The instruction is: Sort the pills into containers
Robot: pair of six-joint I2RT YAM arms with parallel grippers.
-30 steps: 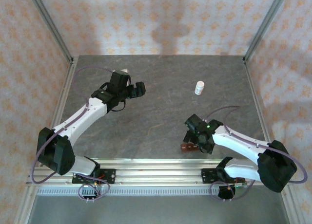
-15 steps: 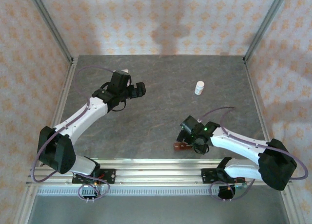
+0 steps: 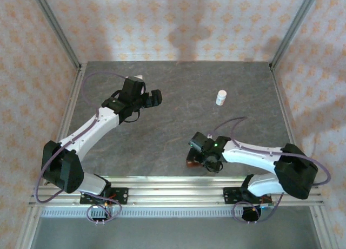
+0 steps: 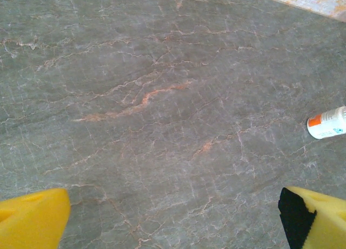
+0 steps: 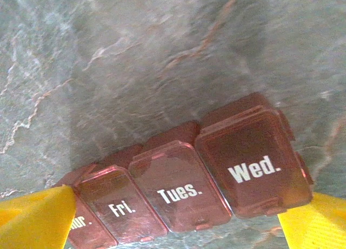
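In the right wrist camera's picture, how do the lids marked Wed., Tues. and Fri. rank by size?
1. Wed. lid
2. Tues. lid
3. Fri. lid
The Wed. end seems nearer the camera, so the lids may really be equal.

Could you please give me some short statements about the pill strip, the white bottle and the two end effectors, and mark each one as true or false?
1. The containers lie between the fingers of the right end effector. True.
2. Two of the lids read "Wed." and "Tues.". True.
3. The left end effector holds the white bottle. False: its jaws are open with nothing between them, and the bottle sits apart on the table.
4. The lids of the containers stand open. False: the lids in the right wrist view are all shut.
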